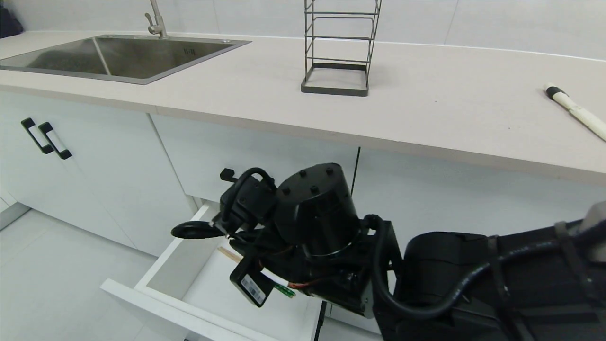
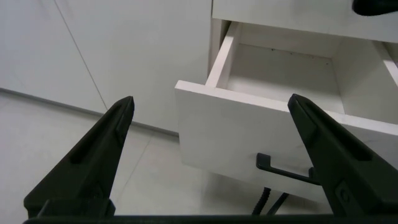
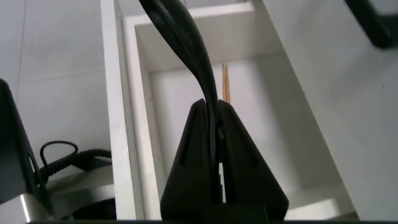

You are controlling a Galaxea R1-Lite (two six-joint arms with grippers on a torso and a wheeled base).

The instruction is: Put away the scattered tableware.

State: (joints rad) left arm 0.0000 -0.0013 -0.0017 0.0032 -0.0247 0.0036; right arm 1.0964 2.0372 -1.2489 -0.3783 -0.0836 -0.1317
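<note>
My right gripper is shut on the handle of a black spoon, holding it above the open white drawer. From the right wrist, the gripper clamps the spoon over the drawer's inside, where wooden chopsticks lie against the floor. The chopsticks also peek out under the arm. My left gripper is open, low in front of the drawer front. A white-handled utensil with a black end lies on the countertop at the far right.
A steel sink is set in the countertop at the back left. A dark wire rack stands mid-counter. The drawer carries a black handle. Cabinet doors with black handles are to the left, above bare floor.
</note>
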